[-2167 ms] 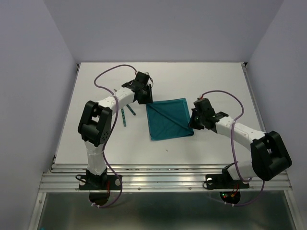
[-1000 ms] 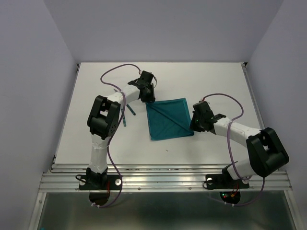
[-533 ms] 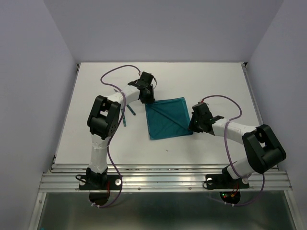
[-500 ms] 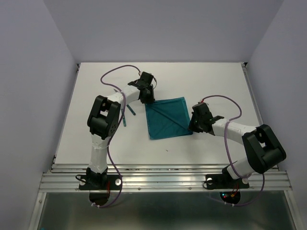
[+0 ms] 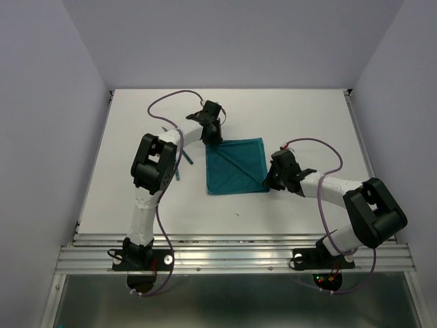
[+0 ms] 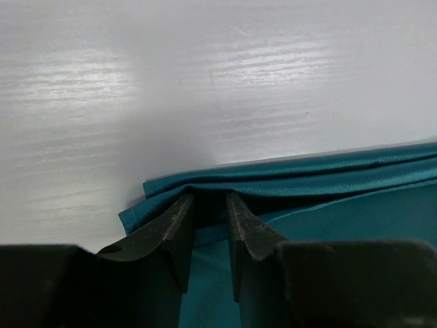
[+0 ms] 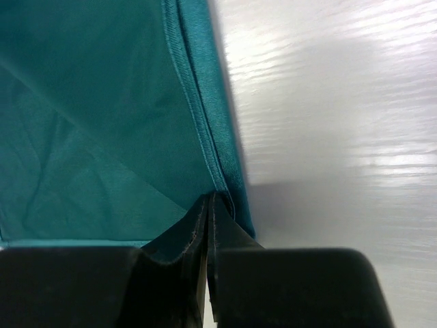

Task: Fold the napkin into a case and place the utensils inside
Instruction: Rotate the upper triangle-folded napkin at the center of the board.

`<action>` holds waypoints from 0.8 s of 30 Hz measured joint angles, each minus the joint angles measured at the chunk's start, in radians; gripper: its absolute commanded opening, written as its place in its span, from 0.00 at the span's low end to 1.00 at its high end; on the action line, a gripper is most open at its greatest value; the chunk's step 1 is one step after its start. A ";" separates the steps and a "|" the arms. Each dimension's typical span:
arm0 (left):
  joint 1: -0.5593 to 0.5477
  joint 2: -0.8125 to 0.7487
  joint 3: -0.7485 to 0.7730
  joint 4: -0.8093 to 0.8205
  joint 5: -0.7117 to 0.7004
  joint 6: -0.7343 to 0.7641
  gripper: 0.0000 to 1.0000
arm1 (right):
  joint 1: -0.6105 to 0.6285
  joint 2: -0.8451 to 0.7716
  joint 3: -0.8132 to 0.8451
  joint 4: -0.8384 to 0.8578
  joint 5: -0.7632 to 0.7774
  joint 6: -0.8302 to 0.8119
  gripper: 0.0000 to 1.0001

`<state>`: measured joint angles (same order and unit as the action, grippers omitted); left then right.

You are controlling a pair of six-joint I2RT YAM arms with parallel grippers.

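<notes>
The teal napkin (image 5: 235, 167) lies flat in the middle of the table with a diagonal crease. My left gripper (image 5: 213, 137) is at its far left corner. In the left wrist view the gripper (image 6: 210, 205) has its tips close together on the raised, bunched edge of the napkin (image 6: 328, 205). My right gripper (image 5: 271, 181) is at the near right corner. In the right wrist view the gripper (image 7: 208, 205) is pinched tight on the hem of the napkin (image 7: 102, 102). The utensils (image 5: 187, 160), with thin teal handles, lie left of the napkin, mostly hidden by my left arm.
The white table (image 5: 300, 116) ends in a metal rail (image 5: 232, 256) at the near edge. Purple-grey walls stand on three sides. My left arm's links (image 5: 153, 167) stretch over the table's left part, beside the utensils.
The napkin's near edge has shifted left and away, so the cloth sits more squarely. My right gripper has moved left with its corner. My left gripper has edged right at the far corner.
</notes>
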<state>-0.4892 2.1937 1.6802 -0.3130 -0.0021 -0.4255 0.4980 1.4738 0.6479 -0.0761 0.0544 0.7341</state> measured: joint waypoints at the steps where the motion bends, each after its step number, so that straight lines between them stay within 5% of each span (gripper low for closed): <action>1: 0.000 0.011 0.010 -0.001 -0.003 0.002 0.36 | 0.010 0.000 -0.003 0.006 -0.003 0.005 0.04; 11: 0.000 0.122 0.236 -0.065 -0.022 0.025 0.37 | 0.120 -0.002 -0.024 0.028 -0.066 0.114 0.06; 24: 0.000 0.103 0.479 -0.152 -0.154 0.097 0.46 | 0.057 -0.057 0.090 -0.137 0.039 0.051 0.35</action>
<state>-0.4889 2.2963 2.1590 -0.4652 -0.1562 -0.3290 0.5552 1.4170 0.7380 -0.2131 0.0933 0.7853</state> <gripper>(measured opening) 0.455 0.312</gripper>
